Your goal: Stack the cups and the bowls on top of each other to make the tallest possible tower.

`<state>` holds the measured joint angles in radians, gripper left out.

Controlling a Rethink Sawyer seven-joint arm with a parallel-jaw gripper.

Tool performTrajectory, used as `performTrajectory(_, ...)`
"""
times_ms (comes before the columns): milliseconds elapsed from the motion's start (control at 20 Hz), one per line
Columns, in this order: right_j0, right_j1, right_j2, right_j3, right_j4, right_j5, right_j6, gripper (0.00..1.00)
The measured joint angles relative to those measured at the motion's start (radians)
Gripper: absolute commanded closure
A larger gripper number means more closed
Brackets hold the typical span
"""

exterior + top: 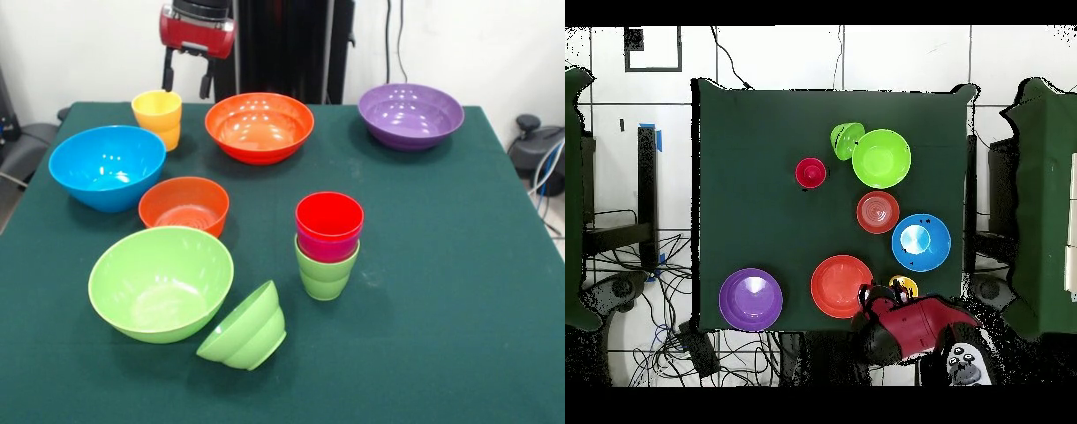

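Hovering at the upper left of the front view, the gripper (186,81) hangs with fingers spread, empty, just above the yellow cup (158,117). Honestly, a crooked descent could clip its rim and tip it toward the orange bowl (259,126). The started tower (327,245), red over purple over green, sits centre-frame and looks steady. No readable labels anywhere.

Dark green table (459,265), tangled cables (665,300) on tiled floor (905,55)
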<state>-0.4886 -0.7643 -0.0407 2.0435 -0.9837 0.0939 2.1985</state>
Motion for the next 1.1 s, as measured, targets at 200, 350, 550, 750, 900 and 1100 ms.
performTrajectory(200, -0.001, 0.003, 0.0, 0.0, -0.002, 0.0, 0.0, 0.0)
performTrajectory(350, -0.001, 0.021, -0.009, -0.003, -0.015, -0.005, 0.0, 0.0)
performTrajectory(550, 0.003, 0.067, -0.035, -0.019, -0.045, -0.036, 0.0, 0.0)
performTrajectory(750, 0.011, 0.116, -0.066, -0.041, -0.064, -0.08, 0.0, 0.0)
performTrajectory(900, 0.019, 0.157, -0.096, -0.059, -0.072, -0.119, 0.0, 0.0)
performTrajectory(1100, 0.026, 0.19, -0.12, -0.072, -0.075, -0.15, 0.0, 0.0)
